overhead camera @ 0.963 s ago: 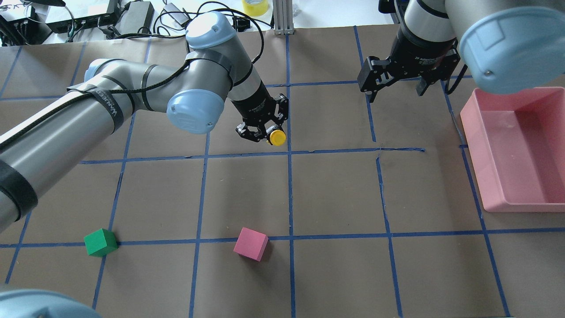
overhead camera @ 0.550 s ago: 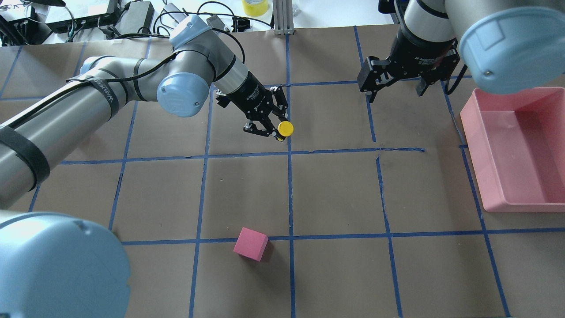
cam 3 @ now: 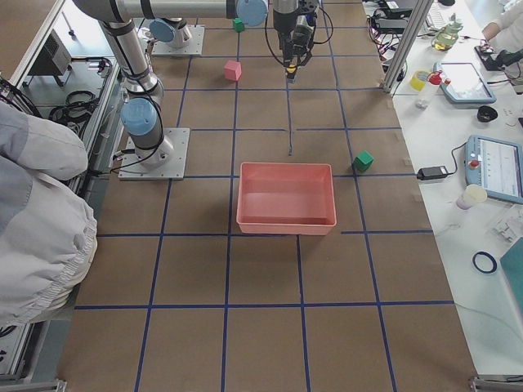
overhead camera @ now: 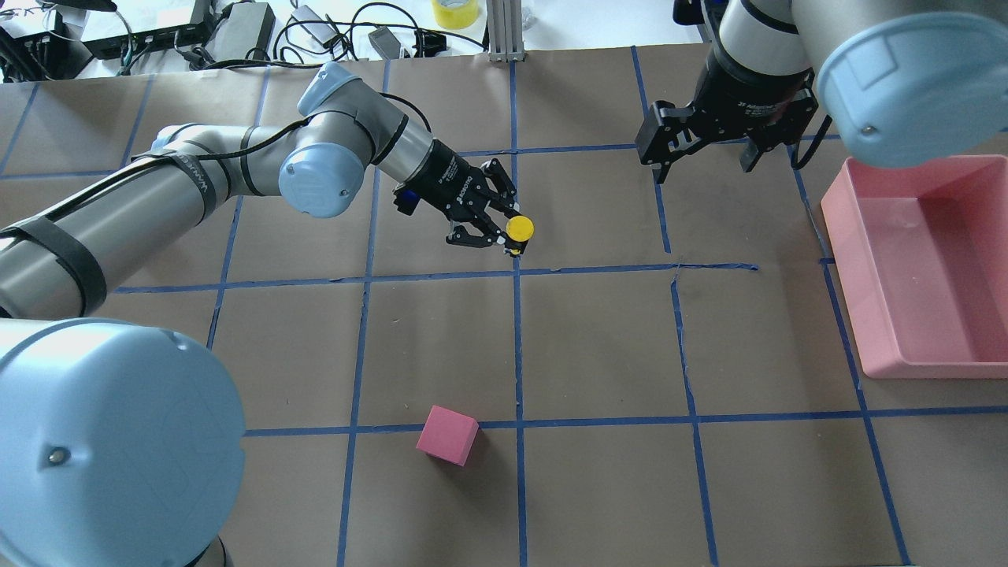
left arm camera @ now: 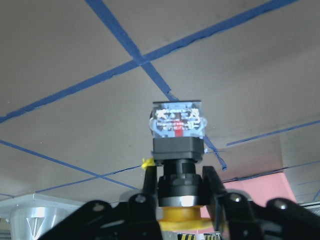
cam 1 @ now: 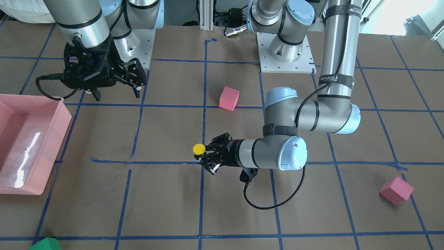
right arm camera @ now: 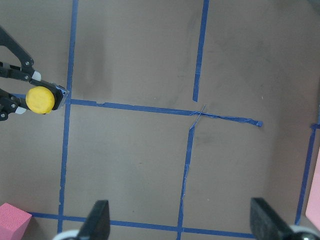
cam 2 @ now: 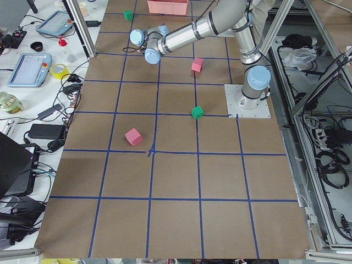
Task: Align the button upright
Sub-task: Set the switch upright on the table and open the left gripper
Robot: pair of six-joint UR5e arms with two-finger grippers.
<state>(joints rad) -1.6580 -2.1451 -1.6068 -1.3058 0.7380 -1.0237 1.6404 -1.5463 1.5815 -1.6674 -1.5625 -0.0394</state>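
Button [overhead camera: 520, 228] pinched in left gripper [overhead camera: 505, 236], by tape crossing [overhead camera: 517, 272]. Body hidden under yellow cap overhead; held clear of the table. Right gripper [overhead camera: 703, 164] spread wide, well apart. Bare paper around; pink cube [overhead camera: 447, 435] well apart.

Smooth plast. button [overhead camera: 520, 228], glossy tray [overhead camera: 929, 368]

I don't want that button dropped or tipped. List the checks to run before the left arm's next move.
1. Left tool shut on the button: ok.
2. Yellow cap faces up: ok.
3. Base touching the table: no.
4. Right tool open, well apart from the button: ok.
5. Pink cube apart from the button: ok.
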